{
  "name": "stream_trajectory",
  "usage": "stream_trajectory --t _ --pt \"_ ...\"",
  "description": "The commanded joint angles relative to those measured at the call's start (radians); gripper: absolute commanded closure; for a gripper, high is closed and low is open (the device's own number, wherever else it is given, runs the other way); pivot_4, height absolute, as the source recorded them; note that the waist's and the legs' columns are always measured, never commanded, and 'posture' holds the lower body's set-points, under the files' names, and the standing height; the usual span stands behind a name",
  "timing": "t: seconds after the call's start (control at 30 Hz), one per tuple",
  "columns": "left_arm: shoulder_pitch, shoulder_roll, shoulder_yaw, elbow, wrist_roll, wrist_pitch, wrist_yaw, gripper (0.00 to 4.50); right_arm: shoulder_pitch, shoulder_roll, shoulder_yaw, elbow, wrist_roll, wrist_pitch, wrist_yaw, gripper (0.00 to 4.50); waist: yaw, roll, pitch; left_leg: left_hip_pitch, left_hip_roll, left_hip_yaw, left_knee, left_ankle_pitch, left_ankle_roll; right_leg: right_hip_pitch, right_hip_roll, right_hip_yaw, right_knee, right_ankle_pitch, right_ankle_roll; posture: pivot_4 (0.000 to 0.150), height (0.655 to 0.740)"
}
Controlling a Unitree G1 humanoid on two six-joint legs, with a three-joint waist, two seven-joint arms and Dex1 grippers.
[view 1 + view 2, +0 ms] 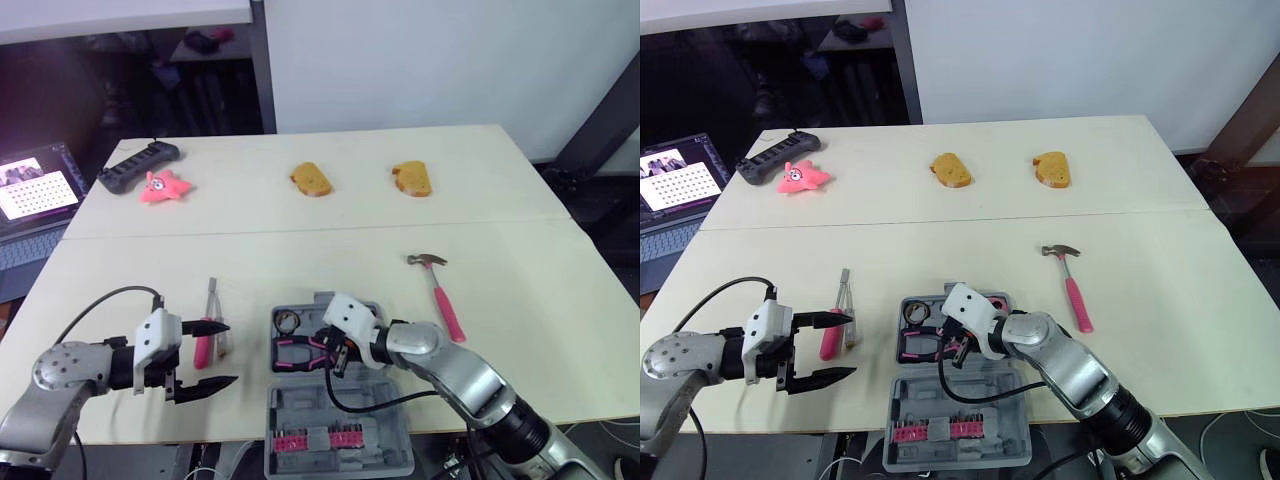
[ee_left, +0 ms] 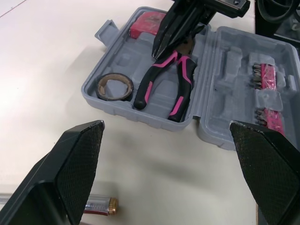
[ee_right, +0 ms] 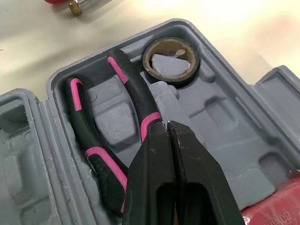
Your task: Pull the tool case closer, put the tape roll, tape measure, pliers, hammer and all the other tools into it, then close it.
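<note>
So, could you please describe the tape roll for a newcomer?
On the pale table, find the open grey tool case at the near edge. In its far half, just behind the handles of the pink-and-black pliers, sits the tape roll: a small dark ring with a brown core.

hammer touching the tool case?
Apart. The left eye view shows a strip of bare table between the hammer and the tool case.

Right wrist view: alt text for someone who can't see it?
The right gripper, shut, has its tips on the pink-and-black pliers lying in the open grey case. A tape roll sits in a recess of the same half, beside the handle ends.
</note>
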Motion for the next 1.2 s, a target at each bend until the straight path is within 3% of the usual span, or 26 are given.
stream_trajectory --t 0.03,0.3,0.67,1.2 --pt "-0.003 0.006 0.013 -0.031 -0.01 -0.001 0.001 0.0 0.016 0.016 0.003 0.021 -0.022 -0.017 0.001 4.42 -0.001 0.0 0.0 0.0 0.0 0.0 0.0 0.0 0.0 0.0 0.0 0.0 0.0 0.0 0.0 0.15 0.74" --pt "-0.001 0.007 0.017 -0.038 -0.009 0.006 0.009 0.0 0.049 0.009 0.028 0.036 -0.059 -0.04 0.029 4.42 0.001 -0.002 -0.003 0.002 0.0 0.0 0.0 -0.001 0.002 0.002 0.0 0.0 0.0 0.0 0.0 0.15 0.74" --pt "-0.001 0.007 0.018 -0.043 -0.01 0.01 0.015 0.0 0.04 0.049 -0.051 -0.048 -0.014 -0.091 0.075 4.42 0.0 -0.002 -0.003 0.002 0.0 0.0 0.0 -0.001 0.002 0.002 0.0 0.0 0.0 0.0 0.0 0.15 0.74" --pt "-0.003 0.006 0.017 -0.056 -0.012 0.025 0.028 0.0 0.044 0.013 -0.004 0.032 -0.097 -0.021 0.075 4.42 0.001 -0.002 -0.004 0.003 0.0 0.0 0.0 -0.001 0.001 0.002 0.0 0.0 0.0 0.0 0.0 0.15 0.74"
